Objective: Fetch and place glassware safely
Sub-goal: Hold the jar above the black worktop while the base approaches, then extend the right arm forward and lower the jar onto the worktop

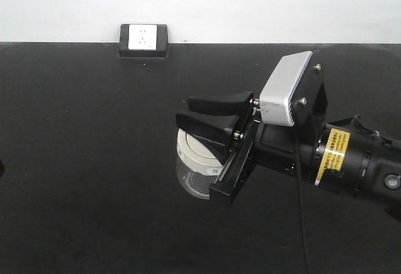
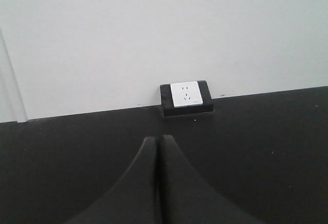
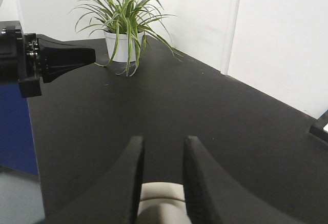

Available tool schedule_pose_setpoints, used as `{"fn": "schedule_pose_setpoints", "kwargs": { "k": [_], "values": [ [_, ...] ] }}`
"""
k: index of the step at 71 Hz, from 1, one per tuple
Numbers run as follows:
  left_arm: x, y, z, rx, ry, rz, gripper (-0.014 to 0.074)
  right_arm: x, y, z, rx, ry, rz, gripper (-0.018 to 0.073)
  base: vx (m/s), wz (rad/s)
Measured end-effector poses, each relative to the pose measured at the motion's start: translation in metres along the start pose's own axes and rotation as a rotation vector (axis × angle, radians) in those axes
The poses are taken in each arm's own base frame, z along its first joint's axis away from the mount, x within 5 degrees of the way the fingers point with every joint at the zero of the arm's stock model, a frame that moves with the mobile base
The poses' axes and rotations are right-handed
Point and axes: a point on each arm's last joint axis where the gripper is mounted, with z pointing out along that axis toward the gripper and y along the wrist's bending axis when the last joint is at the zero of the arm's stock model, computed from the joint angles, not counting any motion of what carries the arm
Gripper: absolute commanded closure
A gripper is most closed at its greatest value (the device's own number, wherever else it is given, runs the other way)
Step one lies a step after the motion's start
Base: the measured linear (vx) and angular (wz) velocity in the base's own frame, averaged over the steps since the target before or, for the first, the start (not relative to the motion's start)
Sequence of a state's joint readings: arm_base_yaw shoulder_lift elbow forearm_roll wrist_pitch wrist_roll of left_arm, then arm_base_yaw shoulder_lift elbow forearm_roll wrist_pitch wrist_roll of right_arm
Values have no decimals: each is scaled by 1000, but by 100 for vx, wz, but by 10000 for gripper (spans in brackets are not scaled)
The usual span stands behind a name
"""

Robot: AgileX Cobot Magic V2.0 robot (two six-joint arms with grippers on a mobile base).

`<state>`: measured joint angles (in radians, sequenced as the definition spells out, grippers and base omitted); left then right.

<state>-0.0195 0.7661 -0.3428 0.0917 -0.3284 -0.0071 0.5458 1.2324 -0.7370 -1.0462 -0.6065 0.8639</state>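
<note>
From the front, the glass jar (image 1: 195, 161) is held above the black desk (image 1: 88, 180), its cream lid partly hidden under the right gripper (image 1: 183, 111), which reaches in from the right. The right wrist view alone shows the lid (image 3: 161, 196) filling the gap between the parted fingers (image 3: 134, 172); they press on it. The left wrist view shows the left gripper (image 2: 158, 140) with fingers clenched together on nothing, facing a wall socket (image 2: 185, 95). A potted plant (image 3: 123, 26) shows only in the right wrist view, at the desk's far end.
</note>
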Motion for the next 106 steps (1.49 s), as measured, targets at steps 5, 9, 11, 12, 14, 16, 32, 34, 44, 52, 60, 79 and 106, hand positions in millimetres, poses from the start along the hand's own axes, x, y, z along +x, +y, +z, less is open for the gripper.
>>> {"fn": "schedule_pose_setpoints", "kwargs": {
  "k": [5,9,11,12,14,16,32,34,44,52,60,79,106],
  "values": [
    [0,0,0,0,0,0,603,0,0,0,0,0,0,559,0,0],
    [0,0,0,0,0,0,603,0,0,0,0,0,0,559,0,0],
    [0,0,0,0,0,0,603,0,0,0,0,0,0,559,0,0],
    [0,0,0,0,0,0,603,0,0,0,0,0,0,559,0,0],
    [0,0,0,0,0,0,603,0,0,0,0,0,0,559,0,0],
    [0,0,0,0,0,0,603,0,0,0,0,0,0,559,0,0],
    [0,0,0,0,0,0,603,0,0,0,0,0,0,559,0,0],
    [0,0,0,0,0,0,603,0,0,0,0,0,0,559,0,0],
    [0,0,0,0,0,0,603,0,0,0,0,0,0,559,0,0],
    [0,0,0,0,0,0,603,0,0,0,0,0,0,559,0,0],
    [0,0,0,0,0,0,603,0,0,0,-1,-1,0,559,0,0],
    [0,0,0,0,0,0,603,1,-2,0,24,14,3,559,0,0],
    [0,0,0,0,0,0,603,38,-41,11,70,75,46,559,0,0]
  ]
}}
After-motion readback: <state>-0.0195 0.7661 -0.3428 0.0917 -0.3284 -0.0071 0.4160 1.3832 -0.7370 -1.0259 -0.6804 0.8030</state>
